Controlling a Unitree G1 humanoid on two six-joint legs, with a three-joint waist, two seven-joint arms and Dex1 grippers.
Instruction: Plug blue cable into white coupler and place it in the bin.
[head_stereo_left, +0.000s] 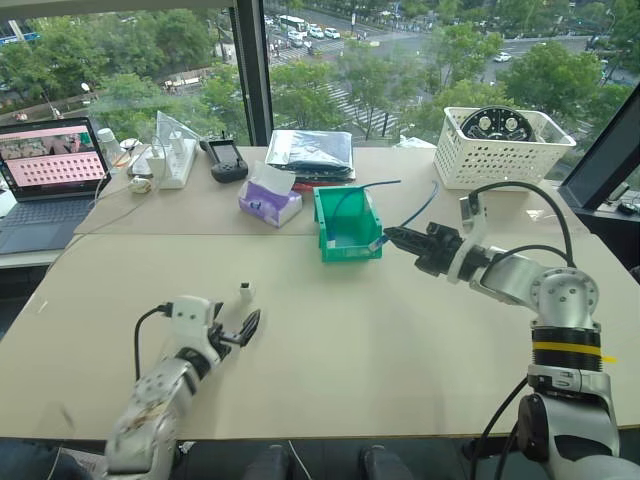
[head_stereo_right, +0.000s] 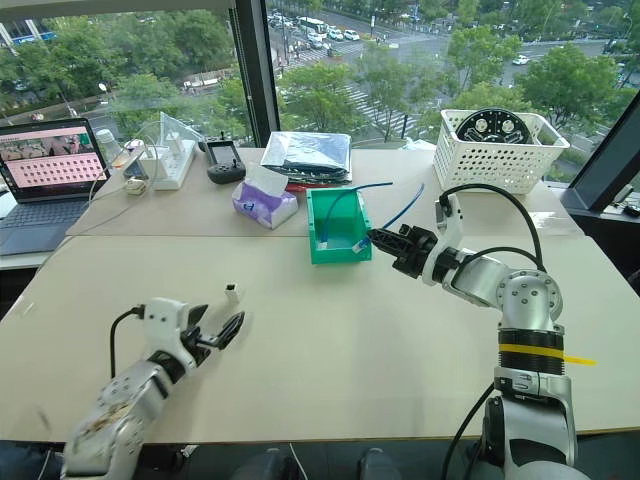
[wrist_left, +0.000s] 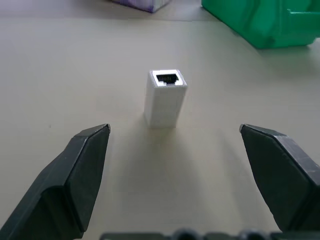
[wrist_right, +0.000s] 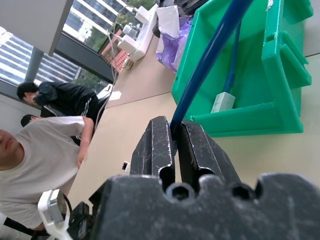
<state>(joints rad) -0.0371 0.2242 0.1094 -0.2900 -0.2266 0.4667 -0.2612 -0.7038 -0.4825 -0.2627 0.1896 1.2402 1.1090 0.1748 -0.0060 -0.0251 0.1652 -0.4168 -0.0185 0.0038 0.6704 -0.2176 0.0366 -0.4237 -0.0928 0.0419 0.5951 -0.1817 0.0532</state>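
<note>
The right gripper (head_stereo_left: 392, 237), centre-right of the head view, pinches the blue cable (head_stereo_left: 415, 212) at the green bin (head_stereo_left: 347, 222); lower left, the left gripper (head_stereo_left: 246, 326) gapes below the white coupler (head_stereo_left: 245, 291). Left wrist view: coupler upright between spread fingers (wrist_left: 75, 175). Right wrist view: cable clamped, another coupler in the bin.
</note>
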